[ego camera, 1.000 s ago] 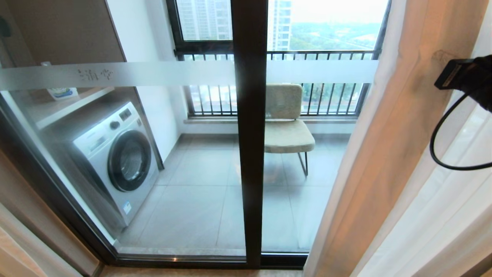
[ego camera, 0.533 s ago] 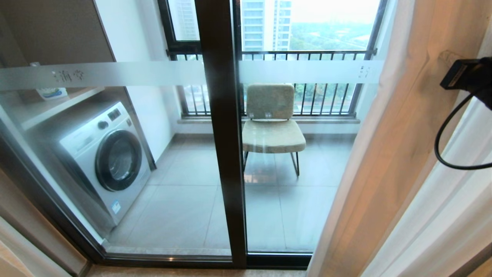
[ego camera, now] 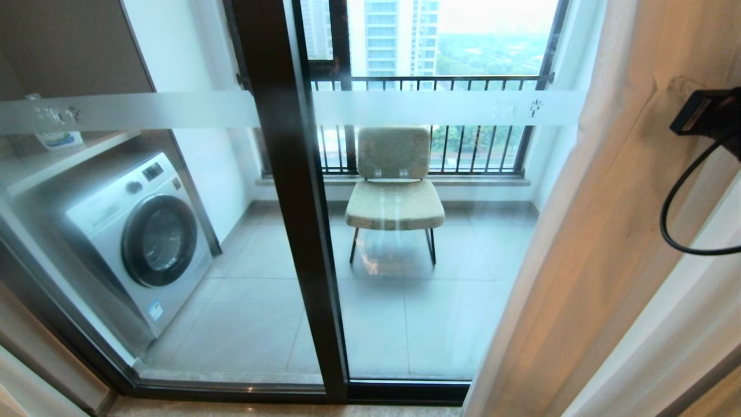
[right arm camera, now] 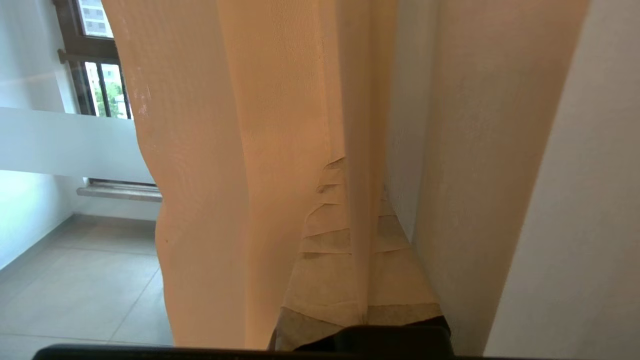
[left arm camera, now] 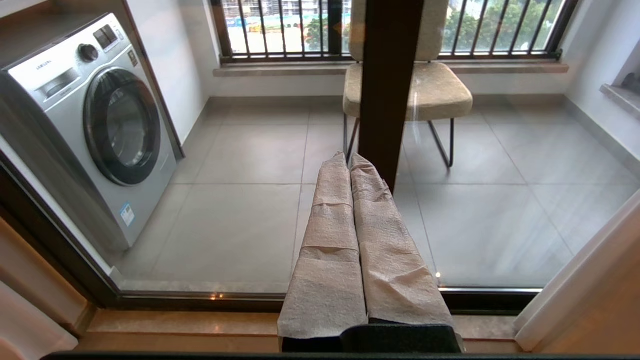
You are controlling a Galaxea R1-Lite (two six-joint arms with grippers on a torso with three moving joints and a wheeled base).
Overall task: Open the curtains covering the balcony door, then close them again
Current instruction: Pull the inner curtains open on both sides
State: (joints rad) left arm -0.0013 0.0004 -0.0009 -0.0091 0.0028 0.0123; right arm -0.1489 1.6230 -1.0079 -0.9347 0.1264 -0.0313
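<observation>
The balcony door (ego camera: 295, 231) is glass in dark frames with a frosted band (ego camera: 145, 111) across it, and most of it stands uncovered. The curtains (ego camera: 579, 260) hang bunched at the right, a beige drape with a white sheer (ego camera: 683, 324) behind it. My right arm (ego camera: 709, 116) reaches into them from the right edge. In the right wrist view my right gripper (right arm camera: 361, 180) is shut on a narrow fold of the curtain (right arm camera: 357, 240). My left gripper (left arm camera: 349, 159) is shut on nothing, low in front of the door's middle post.
Behind the glass stand a washing machine (ego camera: 139, 231) at the left and a padded chair (ego camera: 395, 197) before a dark-framed window with bar railing (ego camera: 440, 81). A raised sill (left arm camera: 175, 325) runs along the door's foot.
The whole head view has slid left, so the camera has moved right. The curtain edge and my right arm keep their place in the picture, so more glass right of the post shows.
</observation>
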